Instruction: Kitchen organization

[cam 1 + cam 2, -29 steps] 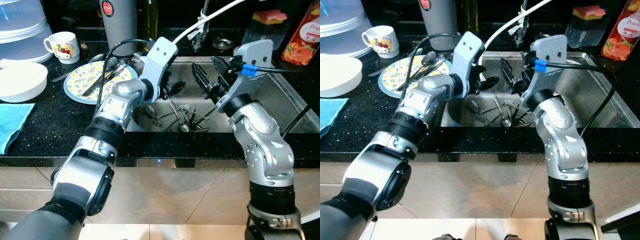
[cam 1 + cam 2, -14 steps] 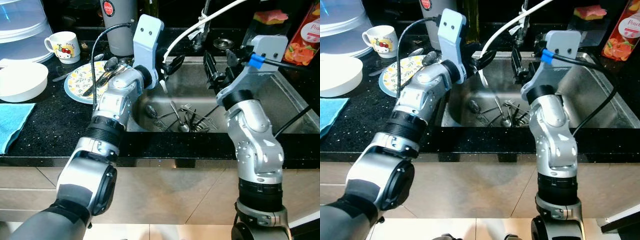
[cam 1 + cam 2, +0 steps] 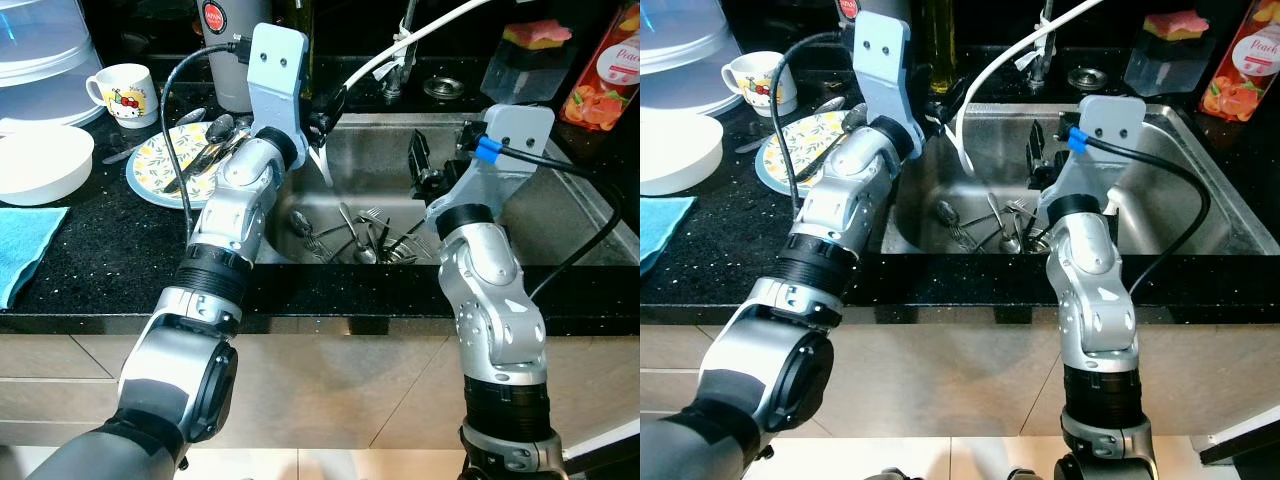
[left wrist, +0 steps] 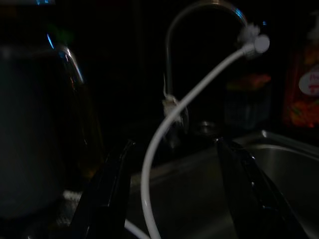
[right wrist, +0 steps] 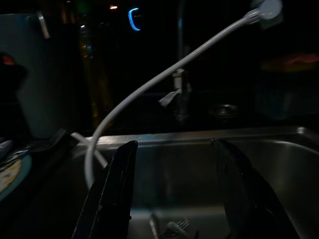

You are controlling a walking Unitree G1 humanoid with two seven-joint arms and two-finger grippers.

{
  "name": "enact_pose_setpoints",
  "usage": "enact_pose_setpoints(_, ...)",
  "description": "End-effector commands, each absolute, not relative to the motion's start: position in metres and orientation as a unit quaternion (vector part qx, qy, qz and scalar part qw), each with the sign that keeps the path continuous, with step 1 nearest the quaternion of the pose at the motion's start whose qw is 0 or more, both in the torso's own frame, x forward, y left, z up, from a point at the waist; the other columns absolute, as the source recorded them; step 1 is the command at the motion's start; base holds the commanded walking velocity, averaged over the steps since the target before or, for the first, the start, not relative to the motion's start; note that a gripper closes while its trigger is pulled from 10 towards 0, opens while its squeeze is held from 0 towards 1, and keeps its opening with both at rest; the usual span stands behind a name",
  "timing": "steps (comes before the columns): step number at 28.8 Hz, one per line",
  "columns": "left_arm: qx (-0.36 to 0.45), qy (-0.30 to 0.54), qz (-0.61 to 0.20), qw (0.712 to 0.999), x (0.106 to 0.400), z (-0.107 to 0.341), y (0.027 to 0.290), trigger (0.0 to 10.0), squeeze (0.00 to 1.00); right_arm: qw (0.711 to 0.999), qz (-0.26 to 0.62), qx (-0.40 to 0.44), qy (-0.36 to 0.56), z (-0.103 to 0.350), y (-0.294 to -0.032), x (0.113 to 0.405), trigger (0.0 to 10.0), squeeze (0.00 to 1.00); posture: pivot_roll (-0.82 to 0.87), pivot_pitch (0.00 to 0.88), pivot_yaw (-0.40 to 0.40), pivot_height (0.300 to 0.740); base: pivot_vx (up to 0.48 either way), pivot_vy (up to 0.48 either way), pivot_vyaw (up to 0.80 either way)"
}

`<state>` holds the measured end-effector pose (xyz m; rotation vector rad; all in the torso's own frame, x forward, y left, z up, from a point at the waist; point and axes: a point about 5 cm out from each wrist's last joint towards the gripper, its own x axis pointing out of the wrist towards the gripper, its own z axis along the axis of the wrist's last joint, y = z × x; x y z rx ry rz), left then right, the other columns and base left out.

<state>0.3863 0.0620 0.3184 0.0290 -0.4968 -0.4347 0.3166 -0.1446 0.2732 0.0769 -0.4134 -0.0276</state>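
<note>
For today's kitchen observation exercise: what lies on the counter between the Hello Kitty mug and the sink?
In the left eye view, a patterned plate carrying spoons and forks sits between the mug and the sink, with the left arm reaching over its sink-side edge.

You've got a brushed stainless steel sink, dull sheen, with shiny metal forks and spoons piled in it. Countertop is polished black stone, speckled and glossy. At 10 o'clock from the sink: glazed ceramic patterned plate and glossy ceramic mug. White bowl is smooth, semi-gloss. Blue cloth is matt woven fabric. Hose is smooth white plastic. Your arms are satin silver metal; left gripper and right gripper fingers look like matt black plastic.
</note>
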Motion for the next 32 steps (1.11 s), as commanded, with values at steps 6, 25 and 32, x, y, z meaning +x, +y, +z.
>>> enact_pose_setpoints(6,0.034,-0.25,-0.198,0.947,0.386,0.314,0.063,10.0,0.0,0.974,-0.037,0.03,-0.221,0.277,-0.153,0.317,10.0,0.0,0.01,0.062,0.017,0.74,0.0,0.0,0.0)
enact_pose_setpoints(25,0.052,-0.221,-0.136,0.964,0.378,0.292,0.091,10.0,0.0,0.967,-0.062,0.013,-0.247,0.286,-0.169,0.316,10.0,0.0,0.07,0.081,0.048,0.74,0.0,0.0,0.0)
enact_pose_setpoints(32,0.048,-0.165,-0.082,0.982,0.386,0.291,0.119,10.0,0.0,0.965,-0.057,-0.022,-0.257,0.29,-0.175,0.312,10.0,0.0,0.08,0.08,0.055,0.74,0.0,0.0,0.0)
